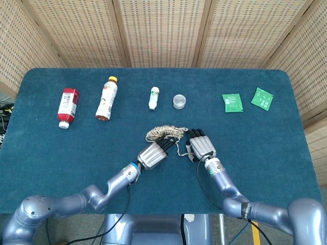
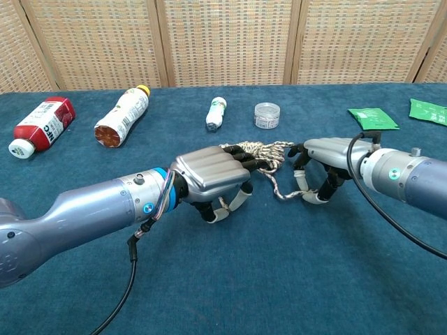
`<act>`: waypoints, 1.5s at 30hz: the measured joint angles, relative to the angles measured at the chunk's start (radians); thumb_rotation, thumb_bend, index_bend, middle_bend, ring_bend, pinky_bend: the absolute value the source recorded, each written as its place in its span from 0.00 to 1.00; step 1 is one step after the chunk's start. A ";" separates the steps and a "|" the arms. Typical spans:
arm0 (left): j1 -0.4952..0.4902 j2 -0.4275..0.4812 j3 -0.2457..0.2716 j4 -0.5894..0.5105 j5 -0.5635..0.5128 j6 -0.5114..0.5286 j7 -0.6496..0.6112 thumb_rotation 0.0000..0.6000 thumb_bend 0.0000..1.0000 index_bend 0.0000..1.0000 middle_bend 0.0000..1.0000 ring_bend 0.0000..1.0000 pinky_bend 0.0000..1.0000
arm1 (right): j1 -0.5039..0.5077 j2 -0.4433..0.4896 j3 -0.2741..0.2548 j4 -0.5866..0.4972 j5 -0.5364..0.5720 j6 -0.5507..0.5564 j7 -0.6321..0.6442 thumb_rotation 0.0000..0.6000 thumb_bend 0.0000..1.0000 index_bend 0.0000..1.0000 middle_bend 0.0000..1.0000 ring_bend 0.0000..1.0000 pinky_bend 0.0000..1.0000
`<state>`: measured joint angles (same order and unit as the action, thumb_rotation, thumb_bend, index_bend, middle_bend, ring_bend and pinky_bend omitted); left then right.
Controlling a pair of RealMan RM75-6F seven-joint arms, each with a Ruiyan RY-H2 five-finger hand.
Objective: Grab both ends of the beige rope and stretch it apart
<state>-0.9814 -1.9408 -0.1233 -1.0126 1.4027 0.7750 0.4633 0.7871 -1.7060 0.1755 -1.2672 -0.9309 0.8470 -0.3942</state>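
While both hands crowded the bundled rope (image 2: 262, 152) at mid-worktop (image 1: 265, 153), no stretching had begun.

From the left: the left hand (image 2: 208, 174) lay palm-down with fingers (image 2: 241, 162) curled into the bundle's near edge, though a true grip could not be told; the right hand (image 2: 328, 162) had curled fingers on the loose strand. Each hand probably needed a firm hold on an actual end before parting slowly, level with the worktop.

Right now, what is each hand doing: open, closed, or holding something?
Left hand: fingers curled over the bundled beige rope; a firm grip cannot be confirmed.
Right hand: fingers curled down at the rope's other end; grip cannot be told.
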 measured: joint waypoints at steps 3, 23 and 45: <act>0.002 0.000 0.001 0.001 -0.004 0.001 0.001 1.00 0.41 0.62 0.00 0.00 0.00 | -0.001 0.001 -0.002 -0.003 0.000 0.003 -0.002 1.00 0.51 0.65 0.08 0.00 0.00; 0.043 0.124 0.030 -0.086 0.020 0.070 -0.042 1.00 0.43 0.67 0.00 0.00 0.00 | -0.010 0.012 0.001 -0.007 -0.006 0.045 -0.020 1.00 0.51 0.66 0.09 0.00 0.00; 0.249 0.498 0.136 -0.176 0.131 0.319 -0.309 1.00 0.44 0.69 0.00 0.00 0.00 | -0.095 0.169 -0.012 -0.023 0.025 0.156 -0.112 1.00 0.51 0.68 0.11 0.00 0.00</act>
<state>-0.7326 -1.4429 0.0123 -1.1881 1.5341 1.0936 0.1547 0.6926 -1.5366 0.1636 -1.2905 -0.9061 1.0033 -0.5063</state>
